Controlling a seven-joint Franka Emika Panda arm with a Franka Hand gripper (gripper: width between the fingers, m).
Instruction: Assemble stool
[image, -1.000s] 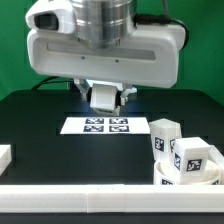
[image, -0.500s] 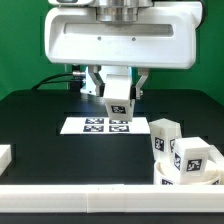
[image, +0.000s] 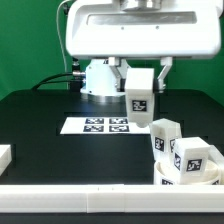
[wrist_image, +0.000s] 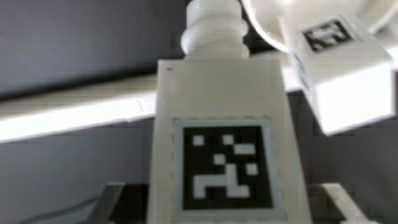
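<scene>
My gripper (image: 138, 86) is shut on a white blocky stool leg (image: 138, 99) with a black-and-white tag, held in the air above the marker board's right end. The round white seat (image: 186, 180) lies at the exterior view's lower right. Two tagged legs (image: 163, 138) (image: 192, 157) stand on it. The held leg is up and to the exterior view's left of them, apart from them. In the wrist view the held leg (wrist_image: 222, 130) fills the middle between my fingers (wrist_image: 331, 205). Beyond it show the seat (wrist_image: 329, 30) and another leg (wrist_image: 356, 90).
The marker board (image: 106, 125) lies flat on the black table under the arm. A plain white bar (image: 90, 198) runs along the front edge, and also shows in the wrist view (wrist_image: 71, 110). A small white block (image: 4, 155) sits at the exterior view's left edge.
My gripper has moved to the exterior view's right with the leg held in it, from over the marker board's middle toward the seat. The seat and its legs have not moved.
</scene>
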